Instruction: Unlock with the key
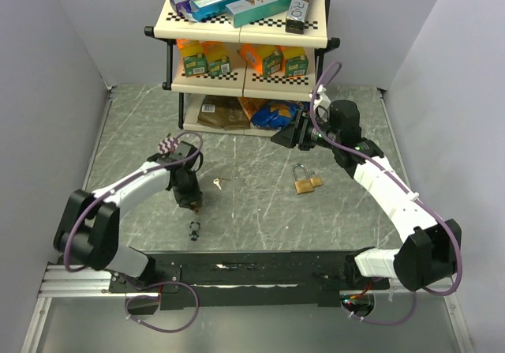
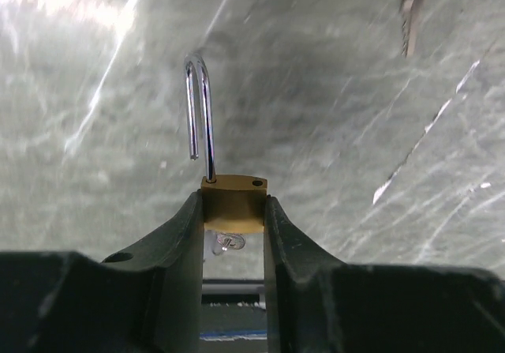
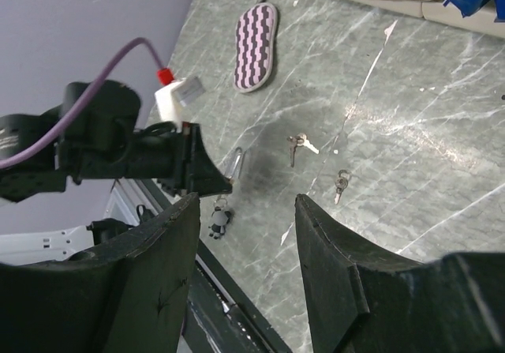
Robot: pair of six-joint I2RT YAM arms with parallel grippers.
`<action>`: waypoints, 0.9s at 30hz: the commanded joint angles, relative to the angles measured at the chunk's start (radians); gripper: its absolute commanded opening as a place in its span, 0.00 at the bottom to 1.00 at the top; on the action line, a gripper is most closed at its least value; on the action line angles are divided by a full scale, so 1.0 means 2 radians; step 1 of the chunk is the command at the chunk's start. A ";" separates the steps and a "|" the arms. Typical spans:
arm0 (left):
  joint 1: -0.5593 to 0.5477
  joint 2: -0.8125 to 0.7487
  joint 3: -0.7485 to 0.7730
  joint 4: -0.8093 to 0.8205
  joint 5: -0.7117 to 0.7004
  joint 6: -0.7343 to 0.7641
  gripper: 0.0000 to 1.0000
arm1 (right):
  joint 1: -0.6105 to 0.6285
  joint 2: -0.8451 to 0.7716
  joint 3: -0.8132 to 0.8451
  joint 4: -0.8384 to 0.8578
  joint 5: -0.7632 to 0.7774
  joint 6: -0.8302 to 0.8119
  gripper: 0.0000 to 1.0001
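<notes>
My left tool [image 2: 233,203] is clamped on the flat sides of the small brass padlock [image 2: 233,193], probably hard and slippery; my right tool [image 3: 246,203] stands apart.

free: bare table [image 1: 260,219] between arms | blocked: shelf [image 1: 237,34] at far edge | low: 2 padlocks [image 1: 302,185], key [image 1: 216,184]
</notes>
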 commanded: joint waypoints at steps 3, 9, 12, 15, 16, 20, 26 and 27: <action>0.001 0.047 0.034 0.018 -0.003 0.060 0.01 | 0.001 -0.019 0.004 0.007 0.006 -0.011 0.58; 0.000 0.087 0.041 0.019 -0.018 0.080 0.01 | 0.001 -0.015 0.004 0.010 0.002 -0.008 0.58; -0.006 0.097 0.046 0.016 -0.027 0.087 0.01 | 0.001 -0.014 0.003 0.011 0.000 -0.006 0.58; -0.009 0.108 0.047 0.008 -0.040 0.097 0.01 | 0.001 -0.013 0.004 0.011 0.000 -0.007 0.58; -0.009 0.110 0.048 0.006 -0.042 0.099 0.01 | 0.002 -0.013 0.005 0.009 0.001 -0.007 0.58; -0.019 0.111 0.053 0.003 -0.052 0.106 0.27 | 0.001 -0.010 0.004 0.005 0.001 -0.012 0.59; -0.029 0.107 0.077 -0.002 -0.059 0.106 0.61 | 0.000 -0.008 0.005 0.003 0.000 -0.018 0.63; -0.030 0.105 0.080 -0.002 -0.053 0.106 0.62 | 0.001 -0.008 0.005 -0.002 0.002 -0.020 0.63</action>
